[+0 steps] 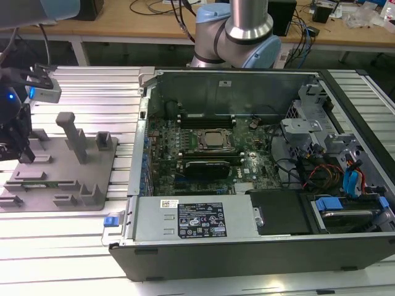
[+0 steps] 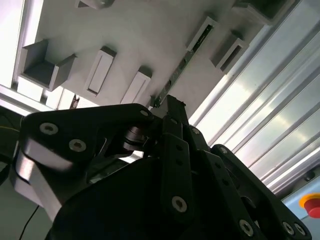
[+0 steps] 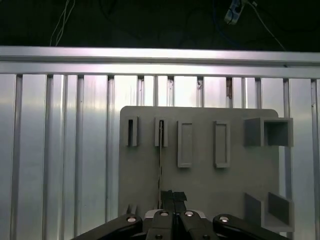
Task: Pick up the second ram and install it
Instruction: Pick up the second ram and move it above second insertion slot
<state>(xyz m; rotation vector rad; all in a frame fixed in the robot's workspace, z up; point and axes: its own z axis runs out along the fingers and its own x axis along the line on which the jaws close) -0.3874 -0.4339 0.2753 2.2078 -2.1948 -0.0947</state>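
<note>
In the exterior view, the gripper (image 1: 23, 145) hangs over the far end of a grey tray (image 1: 58, 169) at the exterior view's left. The tray sits on a ribbed metal table (image 1: 92, 92). The ram stick (image 1: 32, 183) is a thin green strip resting in the tray near its front edge, just below the gripper. The tray's blocks and slots seem made to keep parts at fixed spots, so the arm can find them. To the exterior view's right, an open computer case (image 1: 247, 253) shows its board (image 1: 185, 132) with the processor (image 1: 213, 140) in the middle. I judge the stick is meant to go somewhere there. A white sticker and a black one (image 1: 200, 221) sit on the metal box at the front of the case, and their print is too small to read.

In the second wrist view, the gripper (image 2: 172, 107) points down at the tray (image 2: 150, 35). The ram stick (image 2: 187, 55) stands on its edge, with its far end held in a slotted block. Its near end passes just beside the tip of the gripper. A red button (image 2: 312, 205) shows at the table's corner.

In the first wrist view, the gripper (image 3: 173, 196) looks pressed together with no gap and nothing between. The ram stick (image 3: 160, 160) is a thin edge-on line in the tray (image 3: 200, 180), running from its slot to just beside the gripper. Standing on edge, it likely offers its flat sides for pinching.
</note>
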